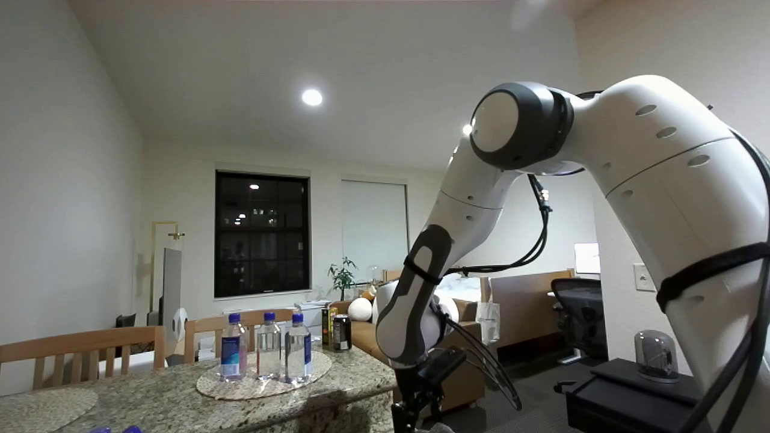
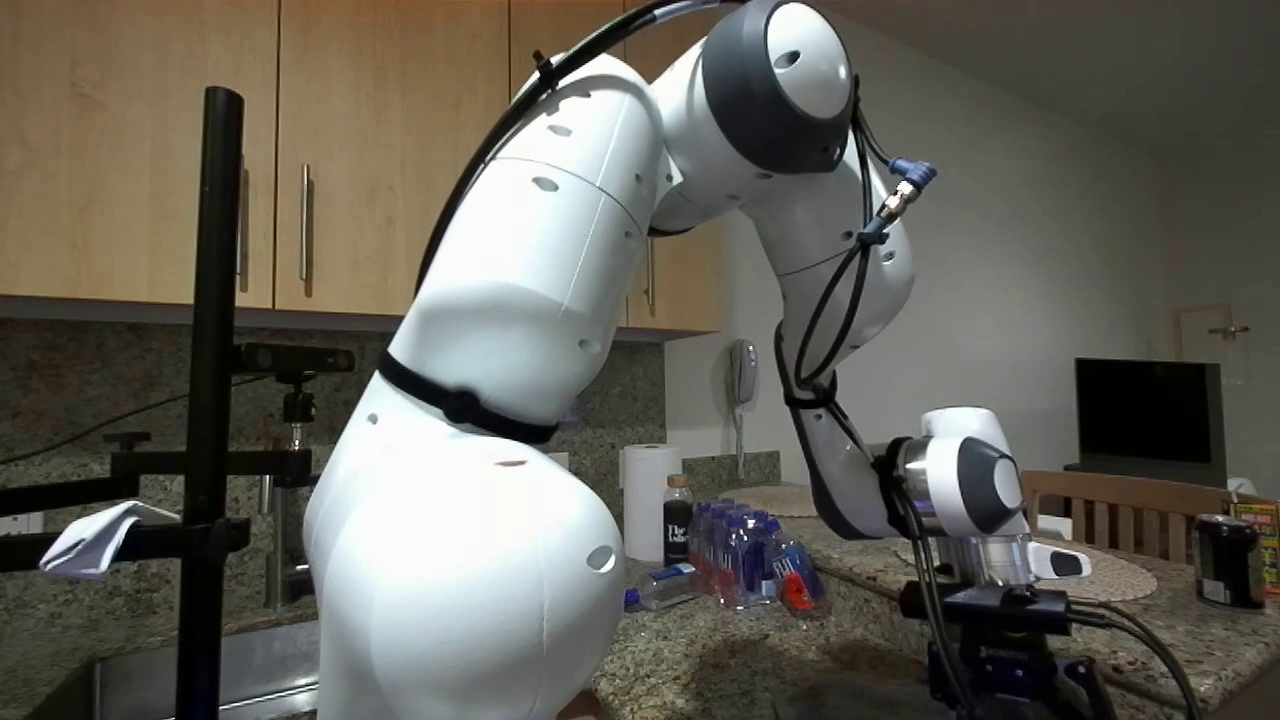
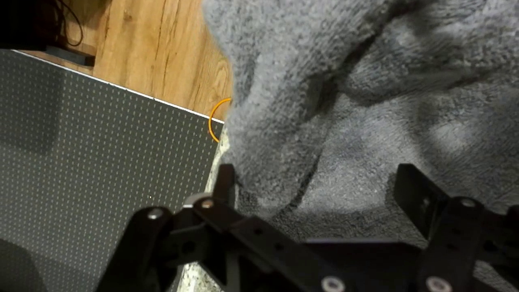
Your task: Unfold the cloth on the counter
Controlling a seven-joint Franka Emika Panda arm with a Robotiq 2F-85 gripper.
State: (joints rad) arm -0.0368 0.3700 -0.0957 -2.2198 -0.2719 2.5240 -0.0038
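Wrist view | claw [image 3: 316, 172] stands spread wide, pinching nothing I can see | grey cloth [image 3: 377, 113] lies rumpled on the surface [image 3: 196, 279], filling upper right of frame | its thick fold [image 3: 265, 134] runs up-frame from beside the frame-left fingertip [image 3: 225, 180], likely the next pinch

Arm [image 1: 674, 156]: raised and arched in both exterior views
Elbow [image 1: 505, 123]: high, sharply bent
Forearm [image 1: 463, 210]: slanting down
Wrist [image 2: 985, 485]: low, above the gripper
Gripper [image 3: 316, 178]: pointing down, spread wide
Fingers [image 3: 413, 186]: well apart, facing each other in the wrist view
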